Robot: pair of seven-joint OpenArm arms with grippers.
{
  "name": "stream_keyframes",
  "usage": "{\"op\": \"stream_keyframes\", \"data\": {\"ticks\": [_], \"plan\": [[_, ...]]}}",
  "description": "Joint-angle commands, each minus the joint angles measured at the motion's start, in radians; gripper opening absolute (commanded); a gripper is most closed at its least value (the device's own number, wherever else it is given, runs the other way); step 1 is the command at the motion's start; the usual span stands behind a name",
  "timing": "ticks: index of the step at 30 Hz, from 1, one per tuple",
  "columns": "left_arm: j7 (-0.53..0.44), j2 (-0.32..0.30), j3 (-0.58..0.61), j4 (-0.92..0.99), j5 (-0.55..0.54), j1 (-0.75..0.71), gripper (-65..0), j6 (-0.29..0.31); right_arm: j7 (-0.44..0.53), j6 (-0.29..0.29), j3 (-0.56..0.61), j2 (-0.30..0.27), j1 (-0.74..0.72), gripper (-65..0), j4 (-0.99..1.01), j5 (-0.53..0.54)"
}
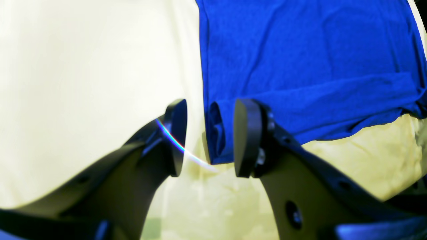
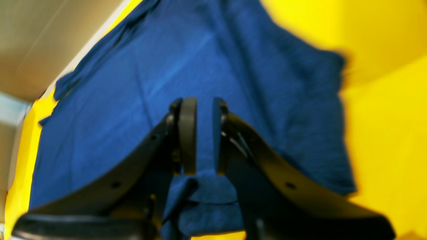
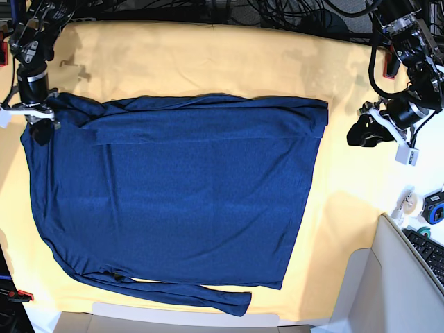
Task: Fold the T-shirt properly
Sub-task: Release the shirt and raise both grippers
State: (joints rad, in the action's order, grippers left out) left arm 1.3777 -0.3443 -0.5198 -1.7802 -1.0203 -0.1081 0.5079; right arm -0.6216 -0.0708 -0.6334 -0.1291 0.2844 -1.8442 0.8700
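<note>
The navy T-shirt (image 3: 180,201) lies spread flat on the yellow table cloth (image 3: 208,62), with a sleeve folded across its top edge and the other sleeve along its near edge. My right gripper (image 3: 38,125) is at the shirt's far left corner. In the right wrist view the gripper (image 2: 202,133) has its jaws nearly together, with nothing between them. My left gripper (image 3: 364,132) hangs open and empty just right of the shirt's top right corner. In the left wrist view the gripper (image 1: 210,136) frames the folded shirt edge (image 1: 300,60) lying beyond it.
Tape rolls (image 3: 411,205) and a keyboard (image 3: 431,255) sit at the right edge. Cables (image 3: 291,14) run along the back. The table's bare front right corner (image 3: 354,284) shows past the cloth.
</note>
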Motion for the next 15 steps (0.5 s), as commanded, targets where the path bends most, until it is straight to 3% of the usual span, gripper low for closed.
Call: {"op": "stream_keyframes", "data": {"ticks": [1,6,15], "plan": [[-0.011,-0.019,-0.006,-0.014,-0.015,-0.002,-42.2,0.004,0.022,-0.01,-0.039,0.004,0.002,-55.8,-0.018,0.036],[-0.011,-0.016,0.003,-0.014,-0.015,-0.009,-42.2,0.004,0.022,-0.01,-0.188,0.065,0.052,-55.8,0.018,0.182],[-0.011,-0.019,0.003,-0.014,-0.013,-0.009,-42.1,0.005,0.022,-0.01,-0.196,0.118,0.098,-55.7,0.134,0.254]]}}
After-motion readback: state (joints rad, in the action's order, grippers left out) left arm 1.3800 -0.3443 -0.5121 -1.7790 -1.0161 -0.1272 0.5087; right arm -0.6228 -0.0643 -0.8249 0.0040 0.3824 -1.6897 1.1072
